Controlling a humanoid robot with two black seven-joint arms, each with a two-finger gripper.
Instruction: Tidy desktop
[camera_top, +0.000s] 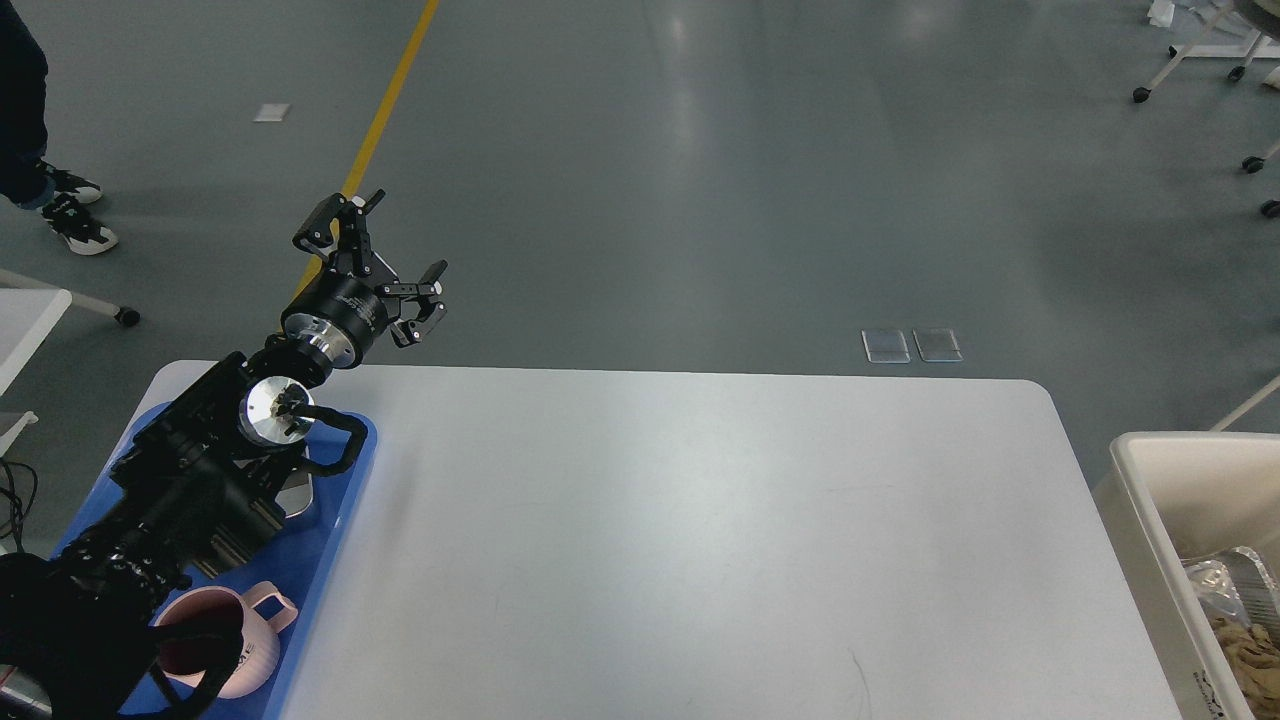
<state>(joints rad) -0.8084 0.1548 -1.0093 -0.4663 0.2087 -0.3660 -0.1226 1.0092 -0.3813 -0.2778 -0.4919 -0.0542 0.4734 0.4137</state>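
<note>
The desktop (700, 520) is a wide white tabletop with rounded corners, filling the lower middle of the head view. My left gripper (375, 245) is open and empty, raised above the floor just past the desktop's far left corner. My left arm runs back over the blue tray (335, 520) at the left edge. My right gripper is out of view.
A pink ribbed cup (245, 650) with a handle stands in the blue tray, near my arm. A cream bin (1165, 500) at the right holds foil and crumpled paper. A person's feet (60, 205) are at the far left.
</note>
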